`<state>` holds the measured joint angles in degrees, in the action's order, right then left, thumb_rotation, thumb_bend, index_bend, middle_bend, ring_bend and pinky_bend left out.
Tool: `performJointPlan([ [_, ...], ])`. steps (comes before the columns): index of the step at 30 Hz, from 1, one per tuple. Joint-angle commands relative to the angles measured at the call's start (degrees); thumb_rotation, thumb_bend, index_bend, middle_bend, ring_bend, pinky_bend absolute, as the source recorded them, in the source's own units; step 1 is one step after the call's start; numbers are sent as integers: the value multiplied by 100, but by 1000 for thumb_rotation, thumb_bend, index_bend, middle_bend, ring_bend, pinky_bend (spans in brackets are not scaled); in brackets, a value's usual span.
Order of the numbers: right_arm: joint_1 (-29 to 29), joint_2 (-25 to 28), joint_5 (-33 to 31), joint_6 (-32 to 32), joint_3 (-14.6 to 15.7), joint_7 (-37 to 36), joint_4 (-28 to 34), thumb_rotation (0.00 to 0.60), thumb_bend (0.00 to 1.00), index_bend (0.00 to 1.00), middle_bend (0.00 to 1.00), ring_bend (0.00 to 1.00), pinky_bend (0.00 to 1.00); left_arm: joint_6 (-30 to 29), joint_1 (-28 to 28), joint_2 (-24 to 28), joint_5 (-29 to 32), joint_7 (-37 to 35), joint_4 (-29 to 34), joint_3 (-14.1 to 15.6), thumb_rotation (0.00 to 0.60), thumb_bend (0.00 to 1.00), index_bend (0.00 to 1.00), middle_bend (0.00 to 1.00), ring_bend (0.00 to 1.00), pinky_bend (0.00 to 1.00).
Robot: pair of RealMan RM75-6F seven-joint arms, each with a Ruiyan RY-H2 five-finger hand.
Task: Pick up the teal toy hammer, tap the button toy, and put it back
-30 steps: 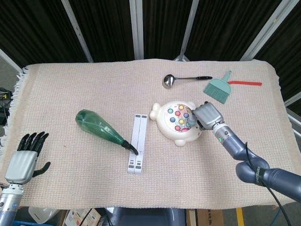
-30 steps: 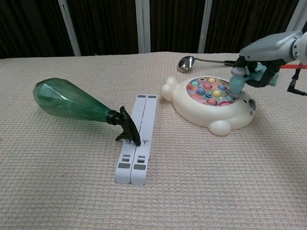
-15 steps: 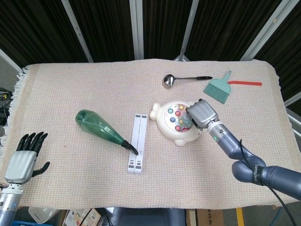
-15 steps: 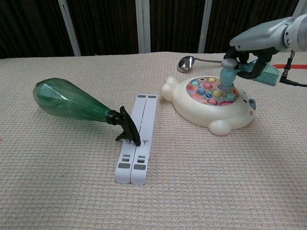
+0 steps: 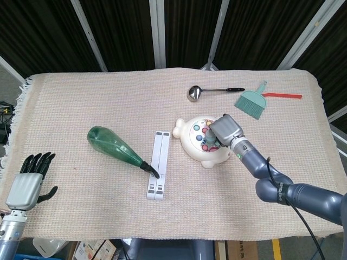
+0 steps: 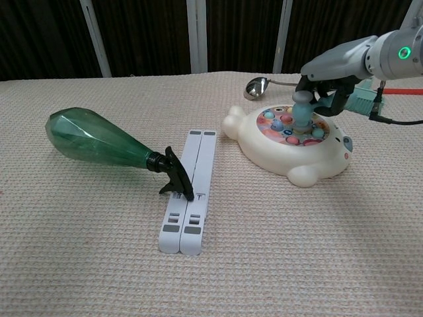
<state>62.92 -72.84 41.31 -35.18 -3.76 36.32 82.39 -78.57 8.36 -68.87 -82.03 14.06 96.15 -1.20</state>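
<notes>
The right hand (image 6: 325, 89), gripping the teal toy hammer (image 6: 301, 112), is shifting leftward across the button toy (image 6: 291, 146), tapping another button; return remains.

no readable text, labels, brands or numbers on anything in view

Lab test rig: cloth-covered table (image 5: 81, 97), black curtains (image 5: 119, 32) on metal frame (image 5: 157, 32).

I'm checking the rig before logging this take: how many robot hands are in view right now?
2. The left hand hangs open at the table's near-left edge; the right hand holds the teal toy hammer over the white bear-shaped button toy.
</notes>
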Motion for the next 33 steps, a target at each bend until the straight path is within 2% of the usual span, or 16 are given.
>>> performJointPlan([
  [1, 59, -14, -91, -46, 74, 40, 6, 600, 849, 1000, 856, 665, 311, -1, 3, -3, 5, -8, -11, -3, 600, 261, 0, 19, 0, 0],
  [11, -47, 596, 43, -575, 4, -149, 814, 600, 851, 1000, 857, 667, 311, -107, -39, 31, -19, -44, -13, -5, 600, 261, 0, 19, 0, 0],
  [18, -720, 1071, 462, -1019, 143, -835, 1194, 600, 851, 1000, 857, 667, 311, -222, -97, 84, -77, -50, 37, 20, 600, 261, 0, 19, 0, 0],
  [25, -1539, 960, 1062, -1245, 444, -1727, 786, 600, 851, 974, 857, 660, 310, -338, -149, 144, -159, 49, 161, 51, 600, 261, 0, 19, 0, 0],
  [33, -2210, 435, 1660, -1260, 640, -2679, -256, 600, 852, 858, 820, 566, 281, -440, -181, 229, -251, 256, 387, 69, 600, 262, 0, 19, 0, 0],
])
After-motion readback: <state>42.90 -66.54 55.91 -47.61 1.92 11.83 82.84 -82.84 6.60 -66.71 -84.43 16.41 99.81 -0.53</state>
